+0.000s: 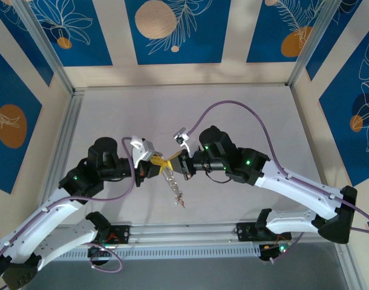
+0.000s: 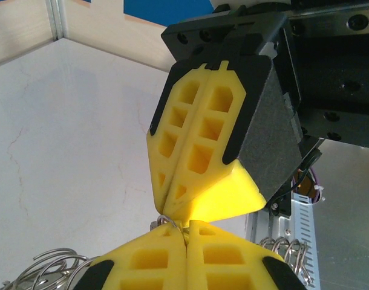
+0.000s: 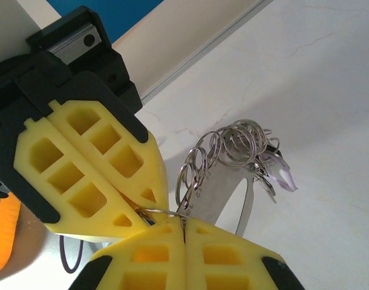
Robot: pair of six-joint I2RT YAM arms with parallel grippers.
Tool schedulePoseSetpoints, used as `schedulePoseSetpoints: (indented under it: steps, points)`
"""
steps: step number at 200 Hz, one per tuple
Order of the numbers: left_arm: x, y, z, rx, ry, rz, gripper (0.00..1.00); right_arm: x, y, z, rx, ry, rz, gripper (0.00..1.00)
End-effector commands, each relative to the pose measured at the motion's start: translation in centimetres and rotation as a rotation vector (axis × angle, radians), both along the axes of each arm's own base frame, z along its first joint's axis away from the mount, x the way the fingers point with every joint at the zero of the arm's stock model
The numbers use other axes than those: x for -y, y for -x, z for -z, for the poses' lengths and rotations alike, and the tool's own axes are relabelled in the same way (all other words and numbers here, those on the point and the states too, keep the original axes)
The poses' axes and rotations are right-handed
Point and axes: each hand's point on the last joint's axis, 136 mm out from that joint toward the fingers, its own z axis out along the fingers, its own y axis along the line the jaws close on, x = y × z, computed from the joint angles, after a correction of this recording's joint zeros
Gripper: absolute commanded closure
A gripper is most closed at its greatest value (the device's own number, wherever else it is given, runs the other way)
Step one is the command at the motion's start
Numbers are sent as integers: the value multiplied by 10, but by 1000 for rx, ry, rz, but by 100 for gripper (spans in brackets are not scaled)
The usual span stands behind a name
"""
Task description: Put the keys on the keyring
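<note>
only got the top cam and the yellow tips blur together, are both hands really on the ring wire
Observer: Yes. In the right wrist view the right hand and the left hand are both pinched shut on one thin grey metal wire that runs between their tips.
Operator: whats dangling under them
Observer: A bunch of small silver split rings, linked together.
Operator: any tag on it
Observer: A pale lilac translucent plastic tag at the bunch's far end.
</note>
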Motion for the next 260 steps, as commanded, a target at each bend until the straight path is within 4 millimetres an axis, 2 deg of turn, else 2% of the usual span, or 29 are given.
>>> schedulePoseSetpoints:
  steps: [1, 79, 167, 192, 223, 260]
  points:
    - [1, 39, -57, 145, 144, 183, 100, 23, -28, 31, -18, 104, 154, 100]
    - [-1, 36, -56, 161, 137, 160, 100, 31, -29, 27, -28, 72, 171, 100]
    - [-4, 34, -52, 183, 125, 145, 100, 36, -22, 14, -20, -12, 127, 100]
    - [-4, 34, -51, 185, 119, 142, 100, 36, -14, 1, 27, -48, 88, 100]
    - [-4, 30, -43, 184, 82, 128, 100, 34, 7, -25, 90, -123, -10, 100]
    - [-2, 27, -37, 189, 57, 132, 100, 22, 27, -29, 111, -115, -107, 100]
